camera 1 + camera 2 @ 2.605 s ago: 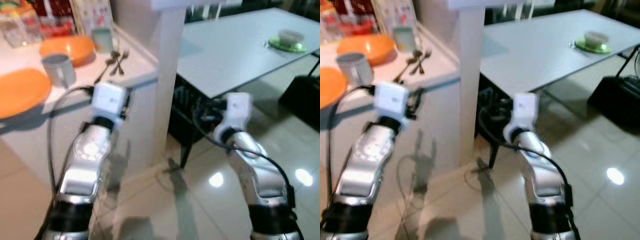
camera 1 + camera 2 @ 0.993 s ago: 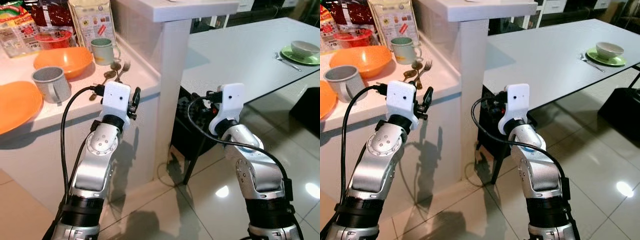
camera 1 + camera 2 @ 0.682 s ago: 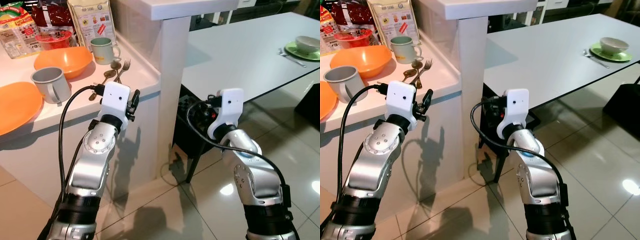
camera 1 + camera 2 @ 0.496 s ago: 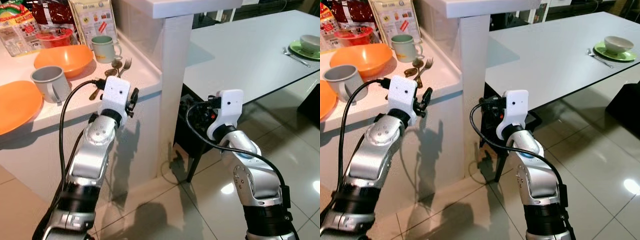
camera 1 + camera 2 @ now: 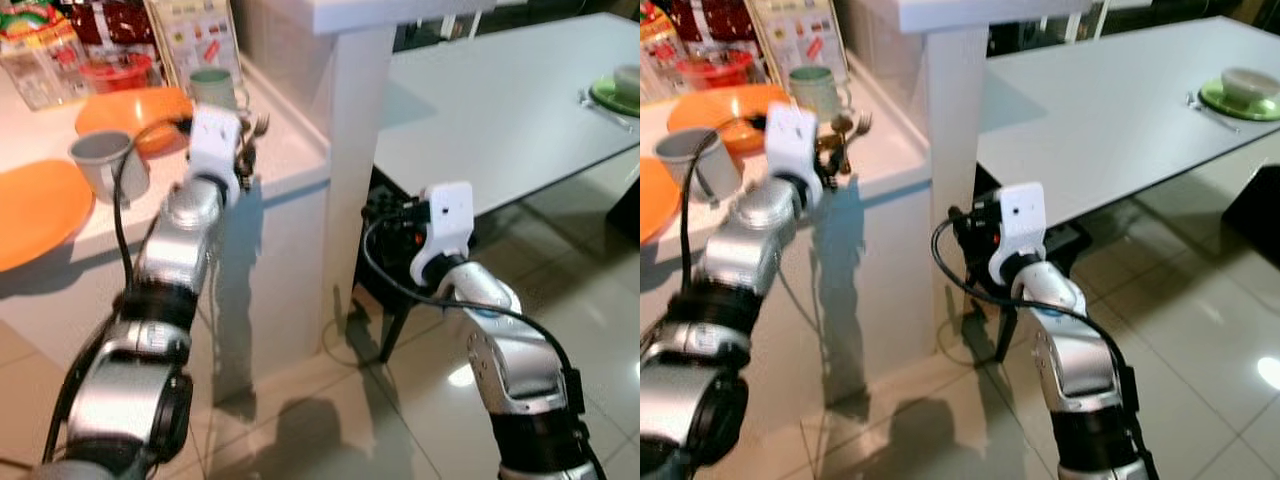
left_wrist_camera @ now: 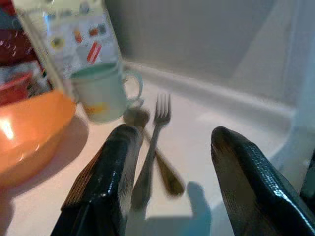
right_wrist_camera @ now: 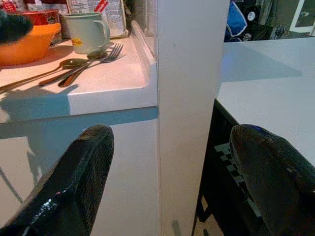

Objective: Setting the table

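Since half a second ago the left arm has reached forward over the white counter (image 5: 290, 160), so the left gripper (image 6: 172, 162) now hangs above the fork (image 6: 150, 152) and spoon (image 6: 155, 147) near the counter's right edge. Its wrist view shows the two black fingers (image 6: 110, 172) spread apart, holding nothing, with the cutlery lying between them just in front of the green mug (image 6: 101, 91) and beside the orange bowl (image 6: 29, 132). The right gripper (image 7: 167, 172) stays low beside the white pillar (image 7: 189, 98), fingers wide apart and empty. The head views add the grey dining table (image 5: 1110, 110), a green plate (image 5: 1238, 98) at its far right corner.
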`<state>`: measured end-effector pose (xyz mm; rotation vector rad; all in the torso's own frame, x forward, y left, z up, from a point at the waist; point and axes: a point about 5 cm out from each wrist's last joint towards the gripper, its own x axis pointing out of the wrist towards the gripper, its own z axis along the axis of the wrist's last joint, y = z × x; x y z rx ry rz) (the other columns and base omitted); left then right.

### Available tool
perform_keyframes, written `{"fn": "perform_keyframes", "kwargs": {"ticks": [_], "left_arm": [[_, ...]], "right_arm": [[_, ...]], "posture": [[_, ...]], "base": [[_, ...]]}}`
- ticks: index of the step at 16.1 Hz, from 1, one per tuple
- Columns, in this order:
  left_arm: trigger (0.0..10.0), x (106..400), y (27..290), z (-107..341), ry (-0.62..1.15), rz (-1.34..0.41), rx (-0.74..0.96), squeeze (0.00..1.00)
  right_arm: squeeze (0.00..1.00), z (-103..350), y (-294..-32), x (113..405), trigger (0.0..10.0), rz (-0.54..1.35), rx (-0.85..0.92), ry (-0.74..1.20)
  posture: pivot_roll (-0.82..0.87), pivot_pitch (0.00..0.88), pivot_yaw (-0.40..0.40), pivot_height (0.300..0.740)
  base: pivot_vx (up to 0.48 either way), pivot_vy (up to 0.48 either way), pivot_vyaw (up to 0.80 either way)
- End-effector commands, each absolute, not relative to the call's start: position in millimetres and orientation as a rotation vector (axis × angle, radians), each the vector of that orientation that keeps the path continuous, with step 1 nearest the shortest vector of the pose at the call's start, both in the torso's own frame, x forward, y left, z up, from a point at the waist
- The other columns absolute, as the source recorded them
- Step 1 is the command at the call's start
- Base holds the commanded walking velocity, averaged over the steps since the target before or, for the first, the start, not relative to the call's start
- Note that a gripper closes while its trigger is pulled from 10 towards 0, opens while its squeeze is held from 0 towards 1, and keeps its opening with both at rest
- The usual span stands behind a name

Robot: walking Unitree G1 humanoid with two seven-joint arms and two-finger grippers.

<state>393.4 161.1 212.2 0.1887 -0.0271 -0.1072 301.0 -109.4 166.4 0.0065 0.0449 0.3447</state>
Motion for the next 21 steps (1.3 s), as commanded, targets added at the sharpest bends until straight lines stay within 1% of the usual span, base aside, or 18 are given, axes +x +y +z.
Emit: {"fn": "perform_keyframes", "kwargs": {"ticks": [1,2,3,6,7,9,11,14,21], "left_arm": [[10.0,395,160,214,-0.026,-0.119,0.171,0.04],[10.0,387,151,213,-0.067,-0.131,0.205,0.00],[10.0,380,146,212,-0.117,-0.130,0.204,0.00],[10.0,368,138,210,-0.171,-0.163,0.189,0.00],[10.0,353,135,207,-0.204,-0.188,0.182,0.00],[10.0,343,134,206,-0.222,-0.202,0.195,0.00],[10.0,327,134,197,-0.198,-0.204,0.193,0.00],[10.0,324,130,196,-0.186,-0.206,0.167,0.00],[10.0,321,125,196,-0.158,-0.232,0.161,0.00]], "right_arm": [[0.00,171,-111,299,10.0,0.346,0.008,0.032],[0.00,169,-117,297,10.0,0.309,0.018,0.036],[0.00,165,-122,295,10.0,0.279,0.031,0.048],[0.00,163,-125,296,10.0,0.242,0.010,0.052],[0.00,164,-126,299,10.0,0.224,-0.036,0.037],[0.00,166,-126,299,10.0,0.223,-0.041,0.030],[0.00,167,-127,299,10.0,0.225,-0.054,0.027],[0.00,166,-126,300,10.0,0.222,-0.066,0.028],[0.00,163,-130,298,10.0,0.207,-0.053,0.042]], "posture": [[-0.01,0.000,0.041,0.740],[0.00,0.000,0.031,0.740],[0.01,0.000,0.017,0.740],[0.02,0.000,0.002,0.740],[0.02,0.000,-0.003,0.740],[0.02,0.000,-0.007,0.740],[0.03,0.000,-0.019,0.740],[0.03,0.000,-0.025,0.740],[0.03,0.000,-0.019,0.740]], "base": [[0.000,0.000,0.00],[0.000,0.000,0.00],[0.000,0.000,0.00],[0.000,0.000,0.00],[0.240,0.000,0.00],[0.240,0.000,0.00],[0.328,0.000,0.23],[0.366,0.000,0.63],[0.367,0.000,0.00]]}}
